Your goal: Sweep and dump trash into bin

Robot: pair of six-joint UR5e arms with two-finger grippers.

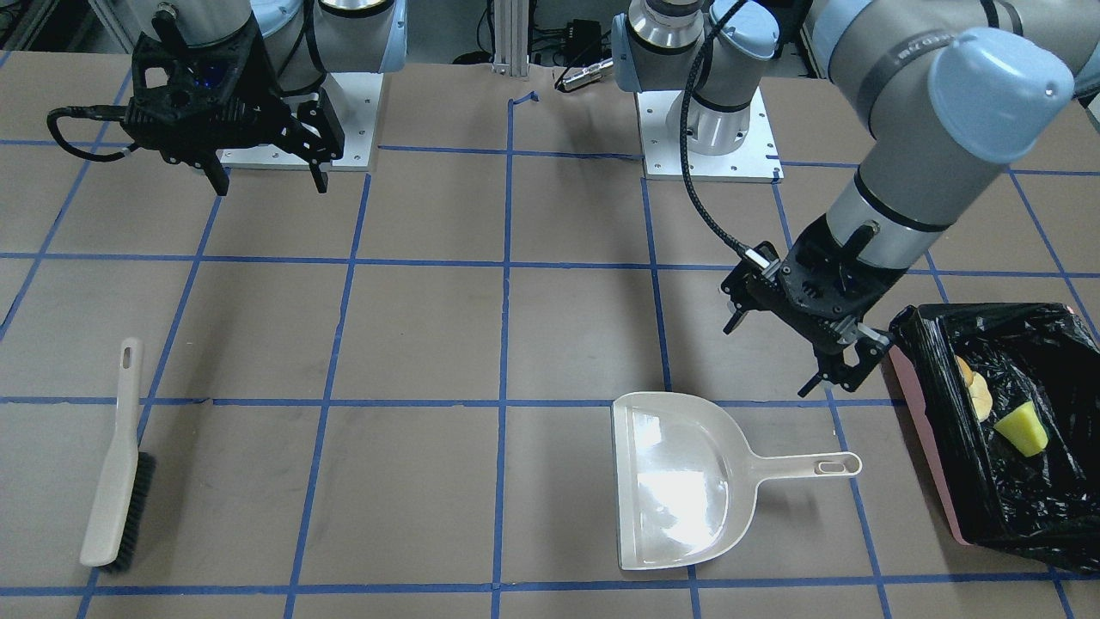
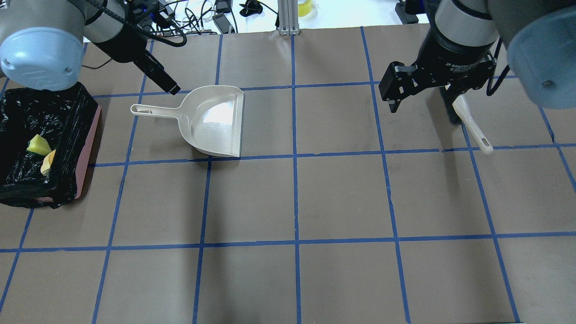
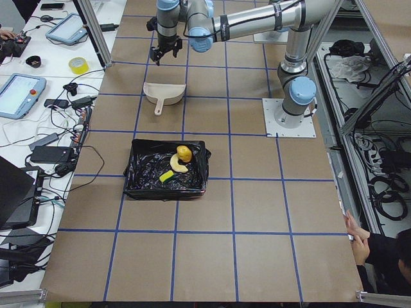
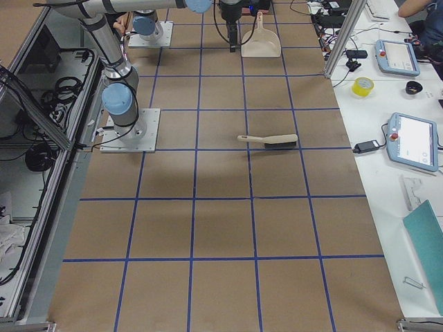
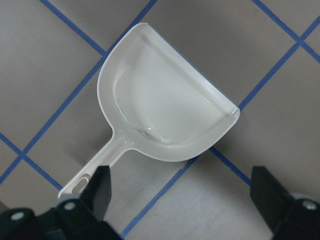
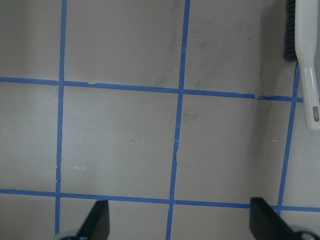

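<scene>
The pink-sided bin [image 1: 937,464] with its black bag stands at the table's left end. In it lie the yellow-green wedge [image 1: 1021,430], the tan pastry [image 1: 975,391] and, in the exterior left view, the golden-brown lump [image 3: 184,153]. The beige dustpan [image 1: 679,481] lies empty on the table beside the bin. My left gripper [image 1: 769,361] is open and empty, hovering above the dustpan's handle [image 5: 87,177]. My right gripper [image 1: 271,185] is open and empty, raised near its base. The brush [image 1: 116,464] lies on the table, apart from it.
Brown paper with a blue tape grid covers the table [image 2: 292,202]. Two arm base plates [image 1: 709,155] sit at the robot's edge. Tablets, tape rolls and cables lie on side benches [image 4: 408,138] beyond the far edge. A person's hand [image 3: 356,240] shows at the table's near end.
</scene>
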